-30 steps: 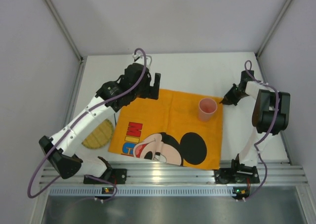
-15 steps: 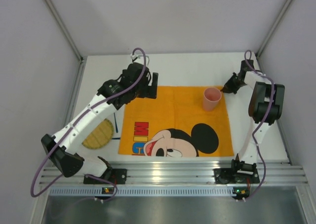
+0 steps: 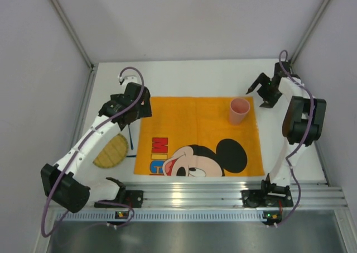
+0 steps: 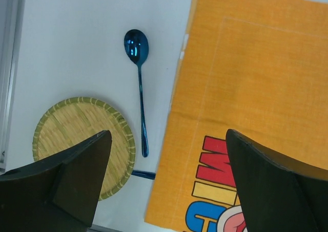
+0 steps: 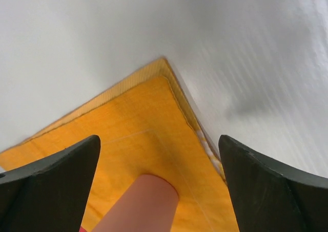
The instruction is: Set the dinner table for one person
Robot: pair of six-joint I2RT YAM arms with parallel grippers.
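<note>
The top camera looks down from behind the arms over the whole dinner table point(image 3: 195, 77). The left wrist camera faces straight down on the left edge of the orange mat point(image 4: 256, 88). The right wrist camera sits low, close to the mat's far right corner.

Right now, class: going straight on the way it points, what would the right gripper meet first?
Either the pink cup or the orange mat near its far right corner, both seen between the open fingers of the right gripper. Depth is unclear; it might clear the cup and reach the mat.
</note>
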